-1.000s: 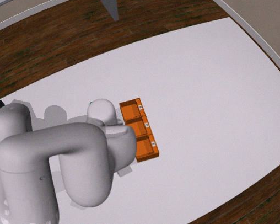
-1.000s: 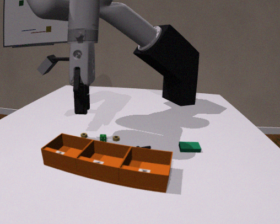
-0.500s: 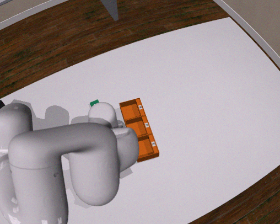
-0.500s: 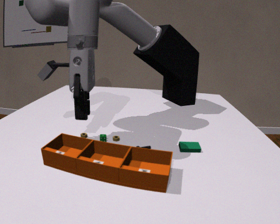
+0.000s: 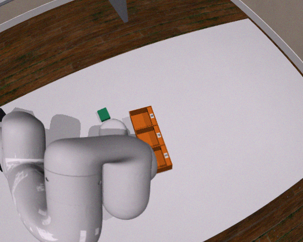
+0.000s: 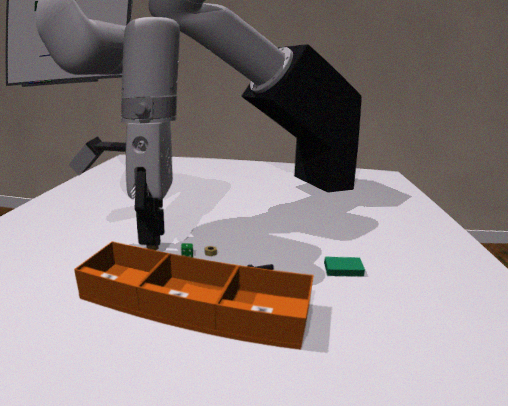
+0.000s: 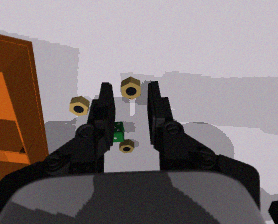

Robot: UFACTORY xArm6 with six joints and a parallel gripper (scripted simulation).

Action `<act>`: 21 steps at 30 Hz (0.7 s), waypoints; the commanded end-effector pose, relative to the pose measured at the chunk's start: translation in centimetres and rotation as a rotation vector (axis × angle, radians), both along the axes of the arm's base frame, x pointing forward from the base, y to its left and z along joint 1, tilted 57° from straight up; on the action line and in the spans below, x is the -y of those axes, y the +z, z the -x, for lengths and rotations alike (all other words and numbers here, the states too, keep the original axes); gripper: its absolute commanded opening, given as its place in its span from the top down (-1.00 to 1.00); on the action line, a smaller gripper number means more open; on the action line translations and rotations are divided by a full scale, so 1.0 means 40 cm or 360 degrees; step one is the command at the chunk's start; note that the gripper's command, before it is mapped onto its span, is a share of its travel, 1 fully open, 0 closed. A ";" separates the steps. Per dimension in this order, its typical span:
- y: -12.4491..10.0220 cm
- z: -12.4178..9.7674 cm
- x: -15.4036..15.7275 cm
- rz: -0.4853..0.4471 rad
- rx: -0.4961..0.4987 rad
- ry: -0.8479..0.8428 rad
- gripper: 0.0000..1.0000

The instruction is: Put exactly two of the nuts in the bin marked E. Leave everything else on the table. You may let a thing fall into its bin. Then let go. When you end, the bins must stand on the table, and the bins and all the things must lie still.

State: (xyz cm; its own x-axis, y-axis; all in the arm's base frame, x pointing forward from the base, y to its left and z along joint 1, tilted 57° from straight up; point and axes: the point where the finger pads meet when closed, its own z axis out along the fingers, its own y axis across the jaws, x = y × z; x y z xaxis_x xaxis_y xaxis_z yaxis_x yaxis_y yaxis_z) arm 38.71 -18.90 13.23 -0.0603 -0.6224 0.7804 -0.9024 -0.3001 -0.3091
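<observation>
My end effector (image 7: 129, 107): partly open, fingers parted with nothing between them; low over the tabletop (image 6: 433, 322), just behind the bin row's end compartment in the exterior view.
Bin row (image 6: 193, 297): orange, three compartments side by side, each with a small label on its floor; I cannot read the letters in any view.
Nuts, wrist view: three brass nuts. One (image 7: 130, 89) lies just past my fingertips, in line with the gap; one (image 7: 79, 105) lies outside my finger on the bin row's side; one (image 7: 126, 145) lies below, between my fingers, near my palm.
Nuts, exterior view: only one nut (image 6: 211, 250) shows, just behind the bin row's middle compartment.
Green die (image 6: 187, 249): just beside that nut, behind the bin row.
Dark bolt (image 6: 261, 266): behind the bin row's other end compartment, exterior view only.
Green block (image 6: 344, 266): flat, beside the bin row's far end.
Top view: my arm (image 5: 88, 174) covers the nuts; the bin row and green block show.
</observation>
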 end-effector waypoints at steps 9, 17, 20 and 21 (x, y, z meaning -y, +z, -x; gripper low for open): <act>-0.014 -0.013 0.019 0.0000 0.0004 0.0003 0.39; -0.016 -0.014 0.022 0.0000 0.0004 0.0003 0.39; -0.016 -0.014 0.022 0.0000 0.0004 0.0003 0.39; -0.016 -0.014 0.022 0.0000 0.0004 0.0003 0.39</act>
